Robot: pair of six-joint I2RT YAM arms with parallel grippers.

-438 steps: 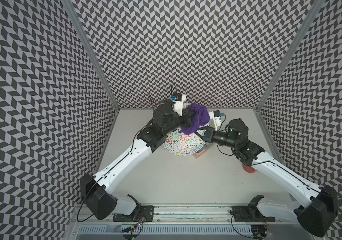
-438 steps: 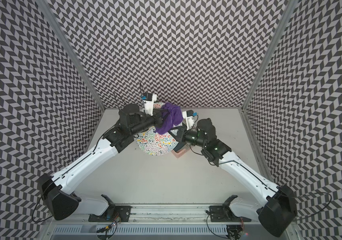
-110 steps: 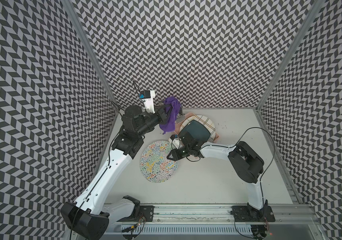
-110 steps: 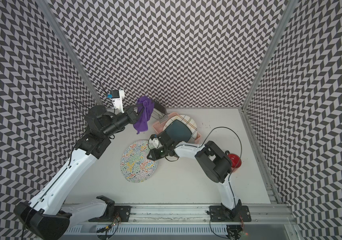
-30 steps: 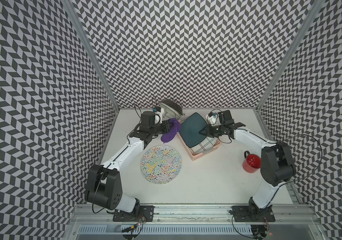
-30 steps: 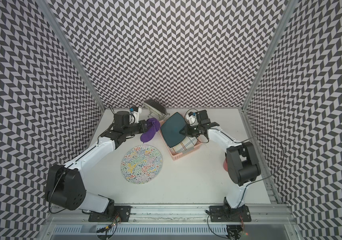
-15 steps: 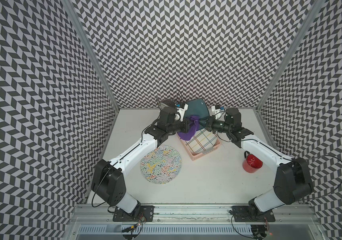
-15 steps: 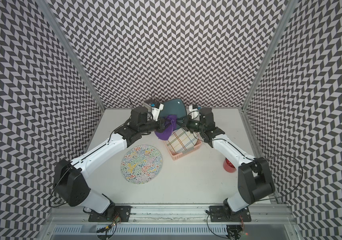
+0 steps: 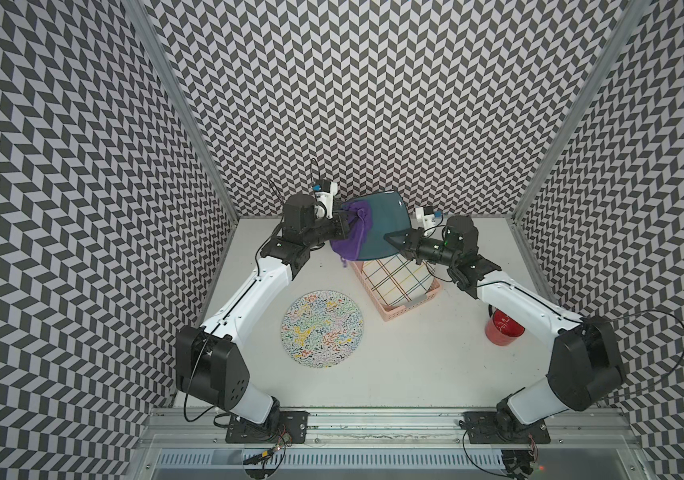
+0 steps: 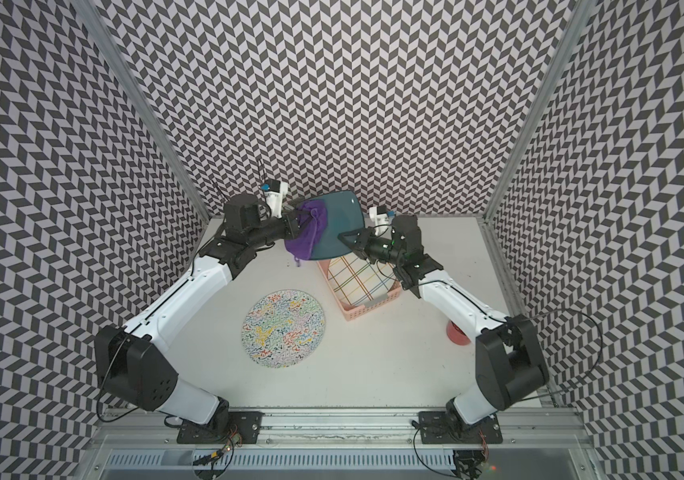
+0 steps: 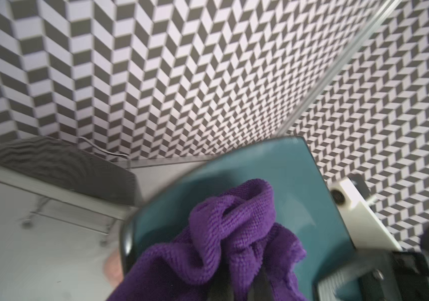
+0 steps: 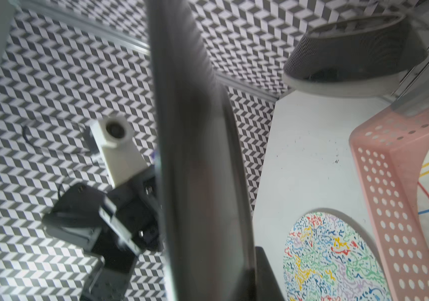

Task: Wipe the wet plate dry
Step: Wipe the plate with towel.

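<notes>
1. Above the desk's far edge, in both top views, the right pincer (image 9: 395,240) clamps the teal plate (image 9: 381,224) by its rim, high over the pink basket (image 9: 427,294). The left pincer (image 9: 344,226), closed on the purple cloth (image 9: 350,242), presses it to the plate's face.
2. Left wrist: the cloth bunches against the plate. A hard push could lever the plate out of its single rim grip.
3. Right wrist: the plate shows edge-on. A second ago it sat lower, with the cloth beside it.

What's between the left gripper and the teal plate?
The purple cloth, held in the left gripper, lies against the teal plate; left wrist view shows it.
</notes>
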